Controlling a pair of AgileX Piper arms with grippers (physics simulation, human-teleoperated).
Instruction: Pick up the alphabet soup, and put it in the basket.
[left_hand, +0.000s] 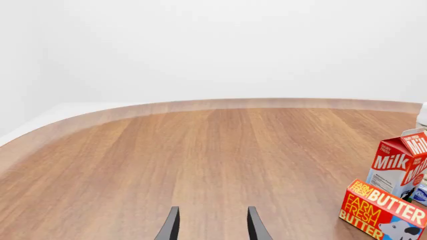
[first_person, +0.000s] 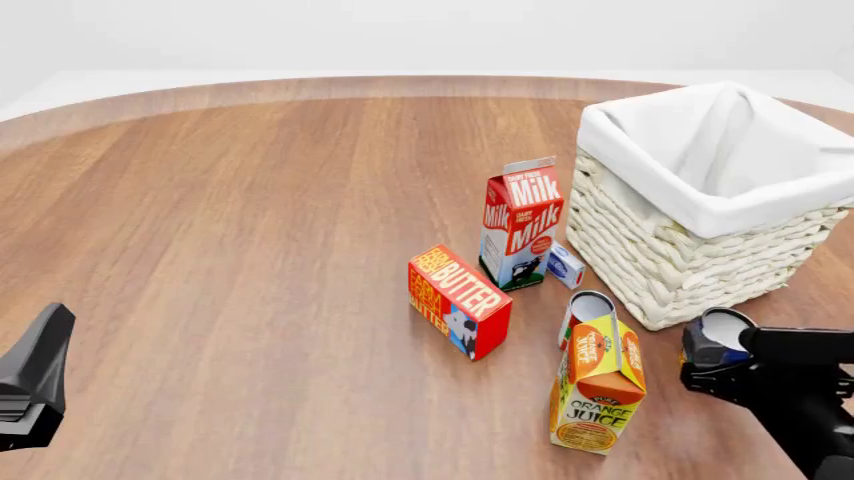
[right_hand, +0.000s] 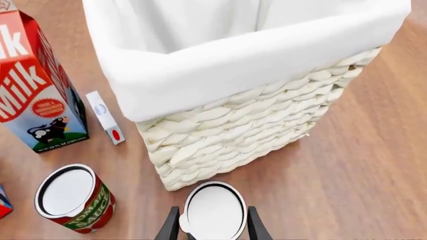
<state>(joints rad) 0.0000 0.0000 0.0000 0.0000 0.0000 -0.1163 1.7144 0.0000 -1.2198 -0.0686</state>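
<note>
Between right fingers (right_hand: 172, 227) | alphabet soup (right_hand: 213, 212) grasped | beside basket (right_hand: 253, 130) | left fingers (left_hand: 172, 227) released

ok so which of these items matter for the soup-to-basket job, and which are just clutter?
Job:
soup can, between the right gripper fingers
basket

Clutter:
milk
butter
orange juice
tomato sauce can
small white box
left gripper, open over bare table

Left half of frame: bare table (first_person: 240, 250), I can pass freely. Right side is crowded: basket (first_person: 694, 240) wall just above my right gripper (first_person: 714, 360) (orange juice carton (first_person: 597, 385) beside it, left).
</note>
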